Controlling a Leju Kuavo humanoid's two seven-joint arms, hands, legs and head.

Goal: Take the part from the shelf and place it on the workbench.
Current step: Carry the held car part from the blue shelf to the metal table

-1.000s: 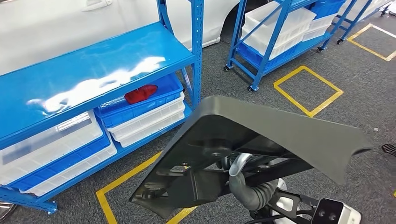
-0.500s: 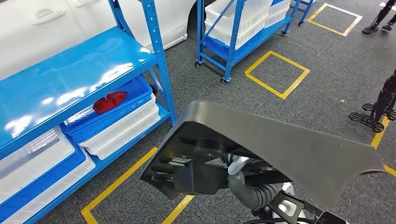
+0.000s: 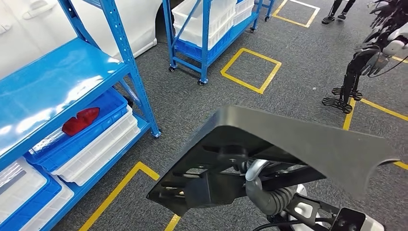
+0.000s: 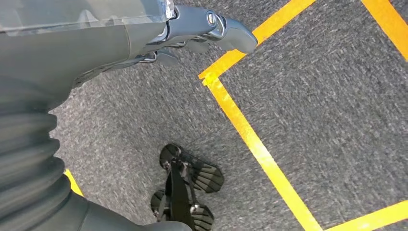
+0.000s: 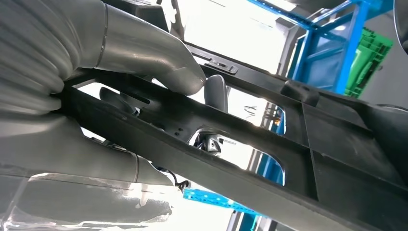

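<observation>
A large black moulded part point(image 3: 308, 144) is carried low in front of my body, with its ribbed underside facing me. My right hand point(image 3: 262, 185) grips it from below. In the right wrist view the thumb point(image 5: 139, 50) and fingers close around one of the part's black ribs point(image 5: 269, 144). My left hand point(image 4: 192, 29) hangs at my side above grey carpet, fingers apart and holding nothing.
A blue shelf point(image 3: 62, 82) stands at the left; a red piece point(image 3: 80, 120) lies in a blue bin on it. Wheeled blue racks point(image 3: 204, 57) with white bins are behind. Yellow floor squares point(image 3: 250, 70) mark the carpet. Another robot point(image 3: 370, 53) stands at the right.
The whole picture has shifted: the camera has turned right, so the blue shelf has slid to the left edge. The black part stays in my right hand.
</observation>
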